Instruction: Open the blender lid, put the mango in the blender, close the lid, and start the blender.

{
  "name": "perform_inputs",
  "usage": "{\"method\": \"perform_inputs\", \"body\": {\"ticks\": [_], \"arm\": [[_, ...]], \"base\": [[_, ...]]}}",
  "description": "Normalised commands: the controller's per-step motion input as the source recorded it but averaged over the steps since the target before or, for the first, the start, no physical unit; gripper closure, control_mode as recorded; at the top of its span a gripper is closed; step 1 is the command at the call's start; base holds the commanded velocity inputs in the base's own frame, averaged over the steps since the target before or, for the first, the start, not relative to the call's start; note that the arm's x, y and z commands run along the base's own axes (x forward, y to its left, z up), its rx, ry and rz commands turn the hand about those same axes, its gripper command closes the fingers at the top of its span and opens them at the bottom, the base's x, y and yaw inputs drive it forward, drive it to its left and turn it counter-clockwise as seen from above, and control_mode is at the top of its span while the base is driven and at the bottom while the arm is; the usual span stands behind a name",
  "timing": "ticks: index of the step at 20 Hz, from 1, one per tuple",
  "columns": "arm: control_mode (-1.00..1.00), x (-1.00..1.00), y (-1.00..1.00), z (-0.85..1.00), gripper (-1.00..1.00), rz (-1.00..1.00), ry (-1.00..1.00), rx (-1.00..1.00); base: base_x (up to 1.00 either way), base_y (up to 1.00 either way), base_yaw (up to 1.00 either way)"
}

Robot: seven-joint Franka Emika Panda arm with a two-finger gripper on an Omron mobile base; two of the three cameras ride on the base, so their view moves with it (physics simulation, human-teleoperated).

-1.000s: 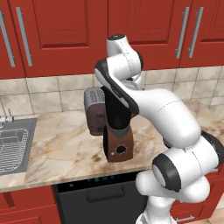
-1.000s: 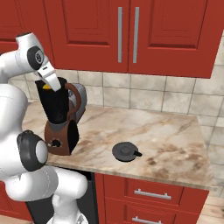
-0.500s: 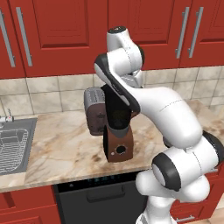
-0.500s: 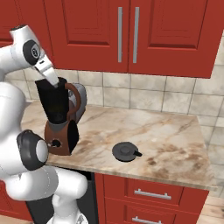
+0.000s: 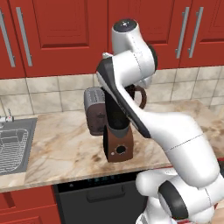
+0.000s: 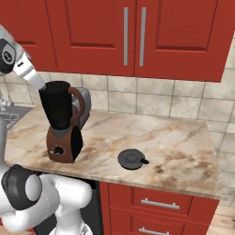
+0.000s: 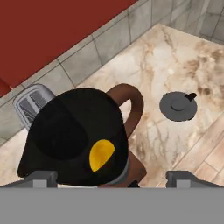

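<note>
you see the blender [image 6: 62, 133] standing on the marble surface [image 6: 174, 147], its jar open at the top — the brown handle points toward the side where the lid lies. in the hand view the mango [image 7: 101, 155] lies inside the dark jar, low against the wall of the jar (a yellow-orange patch against the black).

the blender lid [image 6: 131, 159] is flat on the surface, well apart from the blender, on the side away from the sink [image 5: 13, 144], with its small tab pointing away from the blender.

the hand [image 7: 111, 178] hangs above the open jar with its two fingertips spread wide, one [image 7: 40, 177] at each side of the view, and nothing is between them. in the left base view the arm covers most of the jar — you can tell only the brown base, the knob, the lower part of the jar and part of the handle there.
</note>
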Motion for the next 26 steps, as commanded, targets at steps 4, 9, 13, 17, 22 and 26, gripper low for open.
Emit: {"method": "perform_inputs", "body": {"ticks": [4, 9, 13, 17, 22, 26], "arm": [[-1.0, -0.61, -0.27, 0.05, -1.0, -0.02, -0.08, 0.0], [-1.0, -0.44, -0.94, 0.0, -1.0, 0.0, 0.0, 0.05], [-1.0, -0.33, -1.0, -0.09, -1.0, 0.0, 0.0, 0.13], [-1.0, -0.11, -1.0, -0.38, -1.0, 0.0, 0.04, 0.12], [-1.0, 0.0, -1.0, -0.59, -1.0, 0.0, 0.09, 0.09], [-1.0, 0.0, -1.0, -0.68, -1.0, 0.0, 0.11, 0.07]], "base": [[0.0, 0.0, 0.0], [0.0, 0.0, 0.0], [0.0, 0.0, 0.0], [0.0, 0.0, 0.0], [0.0, 0.0, 0.0], [0.0, 0.0, 0.0]]}}
